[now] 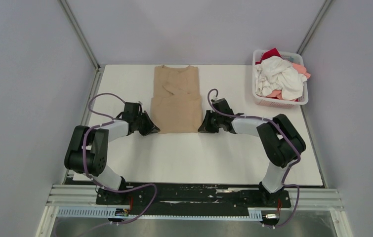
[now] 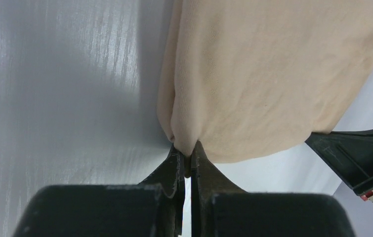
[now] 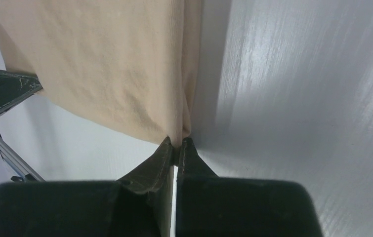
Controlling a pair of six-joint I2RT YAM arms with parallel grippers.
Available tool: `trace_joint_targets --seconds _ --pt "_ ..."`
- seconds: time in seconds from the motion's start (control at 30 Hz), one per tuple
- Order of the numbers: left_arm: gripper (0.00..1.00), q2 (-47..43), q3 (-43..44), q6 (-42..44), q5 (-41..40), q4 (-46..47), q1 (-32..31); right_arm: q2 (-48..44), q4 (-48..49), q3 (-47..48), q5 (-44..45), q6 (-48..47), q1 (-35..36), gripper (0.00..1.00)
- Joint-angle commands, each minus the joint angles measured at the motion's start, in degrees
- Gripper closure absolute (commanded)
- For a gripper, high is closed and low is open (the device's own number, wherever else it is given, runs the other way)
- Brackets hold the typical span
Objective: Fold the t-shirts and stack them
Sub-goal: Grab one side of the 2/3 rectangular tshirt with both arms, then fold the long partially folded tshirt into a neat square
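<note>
The tan-beige t-shirt (image 1: pixel 176 98) lies folded lengthwise into a narrow strip at the middle back of the table, collar away from me. My left gripper (image 1: pixel 153 129) is shut on its near left corner; in the left wrist view the cloth (image 2: pixel 253 74) is pinched between the fingertips (image 2: pixel 188 150). My right gripper (image 1: pixel 202 128) is shut on the near right corner; the right wrist view shows the cloth (image 3: pixel 105 69) pinched at the fingertips (image 3: pixel 177 143). White, coral-pink and red t-shirts (image 1: pixel 279 76) are heaped in the basket.
A white plastic lattice basket (image 1: pixel 278 101) stands at the back right corner of the white table (image 1: pixel 199 158). Grey walls enclose the table on the left, back and right. Each wrist view shows the other gripper's finger at its edge.
</note>
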Motion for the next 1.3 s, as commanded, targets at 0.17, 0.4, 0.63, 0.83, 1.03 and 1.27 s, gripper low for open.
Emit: trace_joint_targets --seconds 0.17,0.4,0.63,0.83,1.03,1.27 --pt "1.00 -18.5 -9.8 0.5 -4.5 -7.4 -5.2 -13.6 -5.3 -9.2 -8.2 -2.2 3.5 1.00" --pt "1.00 -51.0 -14.2 -5.0 -10.4 -31.2 -15.4 -30.8 -18.8 -15.3 -12.6 -1.4 12.6 1.00" --pt "1.00 -72.6 -7.3 -4.9 -5.8 -46.8 -15.9 -48.6 -24.9 -16.1 -21.4 1.4 16.4 1.00" --pt "1.00 -73.3 -2.1 -2.0 -3.7 -41.8 -15.9 -51.6 -26.8 -11.5 -21.4 -0.9 15.5 1.00" --pt "1.00 -62.9 2.7 1.6 -11.5 -33.8 -15.9 -47.3 -27.1 -7.2 -19.9 -2.8 5.6 1.00" --pt "1.00 -46.1 7.8 4.8 -18.0 -22.9 -14.0 -37.6 -26.8 0.0 -20.1 -5.1 -5.2 1.00"
